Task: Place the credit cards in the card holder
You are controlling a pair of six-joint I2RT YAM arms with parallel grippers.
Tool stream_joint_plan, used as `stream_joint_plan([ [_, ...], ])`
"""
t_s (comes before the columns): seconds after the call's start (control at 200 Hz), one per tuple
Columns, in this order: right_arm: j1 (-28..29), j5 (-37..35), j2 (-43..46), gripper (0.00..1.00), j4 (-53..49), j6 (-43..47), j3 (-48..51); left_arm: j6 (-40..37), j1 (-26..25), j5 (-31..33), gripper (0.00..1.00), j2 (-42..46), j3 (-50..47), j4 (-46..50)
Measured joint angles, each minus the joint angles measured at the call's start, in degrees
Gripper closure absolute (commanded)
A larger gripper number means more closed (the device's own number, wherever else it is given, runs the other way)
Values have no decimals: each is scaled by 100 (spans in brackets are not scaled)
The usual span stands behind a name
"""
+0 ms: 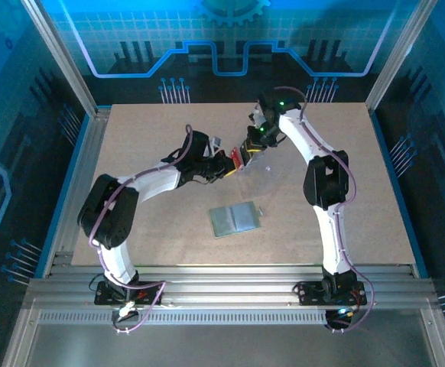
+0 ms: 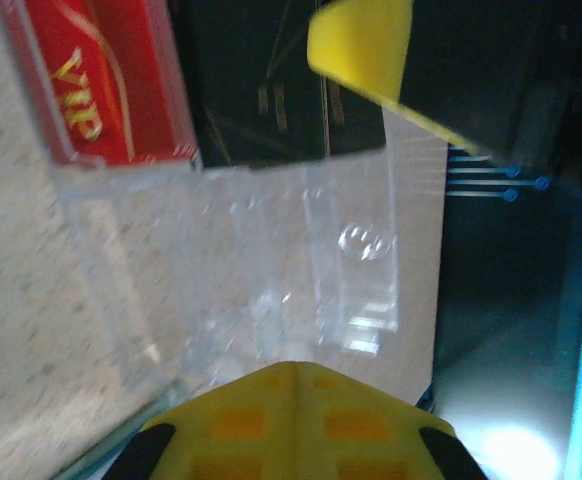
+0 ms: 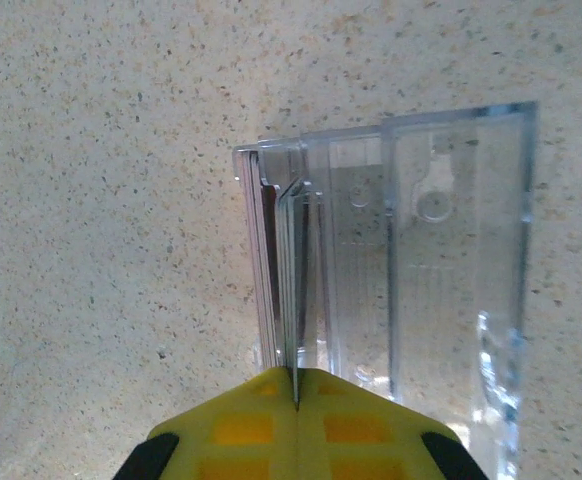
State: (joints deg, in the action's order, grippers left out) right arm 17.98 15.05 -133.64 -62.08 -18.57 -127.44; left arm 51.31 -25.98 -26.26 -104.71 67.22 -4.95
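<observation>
The red card and the black card stand side by side on edge in the raised half of an open clear plastic case. The red card reads VIP. My right gripper comes down from above, shut on a thin sheet that looks like the black card's top edge; its yellow finger covers that card's corner. My left gripper is shut on the clear case, which is held up off the table. The pale grey-green card holder lies flat nearer the bases, apart from both grippers.
The two arms meet mid-table, left gripper and right gripper close together over the clear case. Metal frame rails border the speckled tabletop.
</observation>
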Motion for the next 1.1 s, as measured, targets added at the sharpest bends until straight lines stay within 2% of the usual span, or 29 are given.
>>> stream_joint_plan([
  [0.355, -203, -2, 219, 100, 7, 17, 264, 651, 37, -238, 100, -1613, 1222, -393],
  [1.101, -269, -162, 310, 100, 15, 42, 498, 730, 31, -420, 100, -2780, 2848, -199],
])
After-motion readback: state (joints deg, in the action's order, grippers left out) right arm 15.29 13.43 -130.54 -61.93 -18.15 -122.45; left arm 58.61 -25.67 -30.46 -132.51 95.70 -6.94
